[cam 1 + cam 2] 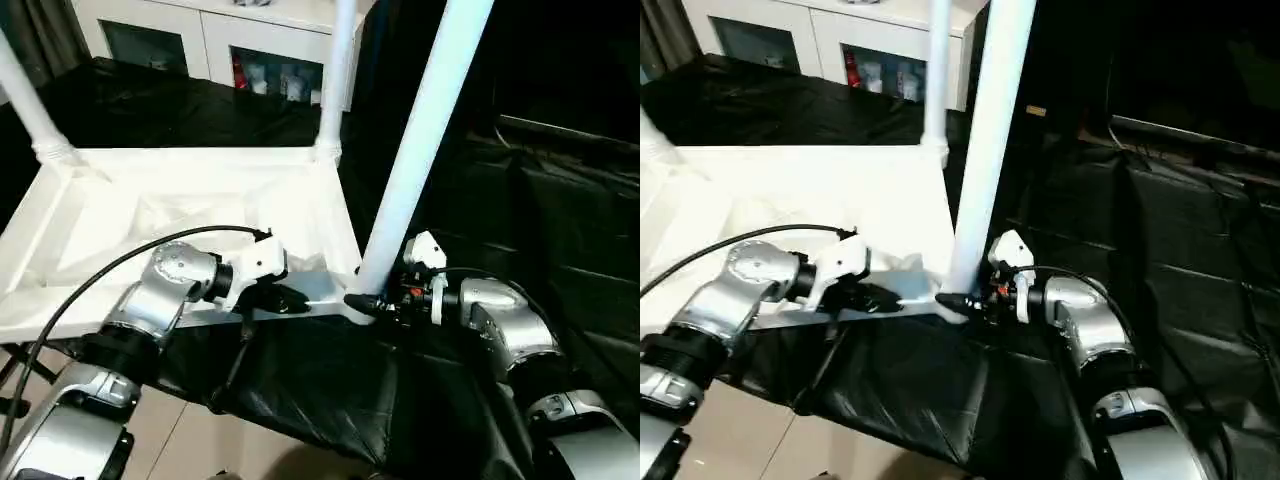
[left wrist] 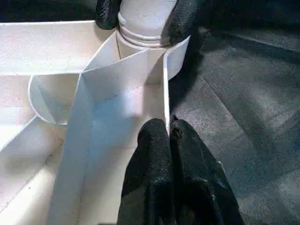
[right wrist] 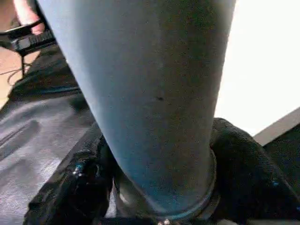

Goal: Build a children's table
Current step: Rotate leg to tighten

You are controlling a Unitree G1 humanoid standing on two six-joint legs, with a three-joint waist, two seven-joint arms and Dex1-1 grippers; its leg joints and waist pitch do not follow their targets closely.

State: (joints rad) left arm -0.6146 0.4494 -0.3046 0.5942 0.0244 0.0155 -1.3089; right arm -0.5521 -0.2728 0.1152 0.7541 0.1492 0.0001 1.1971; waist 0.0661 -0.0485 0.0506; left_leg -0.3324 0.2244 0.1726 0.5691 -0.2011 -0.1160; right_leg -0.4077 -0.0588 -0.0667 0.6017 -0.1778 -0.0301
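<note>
Seating a leg: right end effector [image 1: 372, 302] grasps the near-corner leg [image 1: 420, 150] at its socket; left end effector [image 2: 168, 136], clenched, pins the tabletop [image 1: 150, 215] rim. Next: twist it home.

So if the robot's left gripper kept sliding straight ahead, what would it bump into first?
Probably the base of the near leg in its corner socket. The left gripper is pinched shut on the tabletop's rim wall and points along it toward that corner, where the right gripper holds the leg.
</note>
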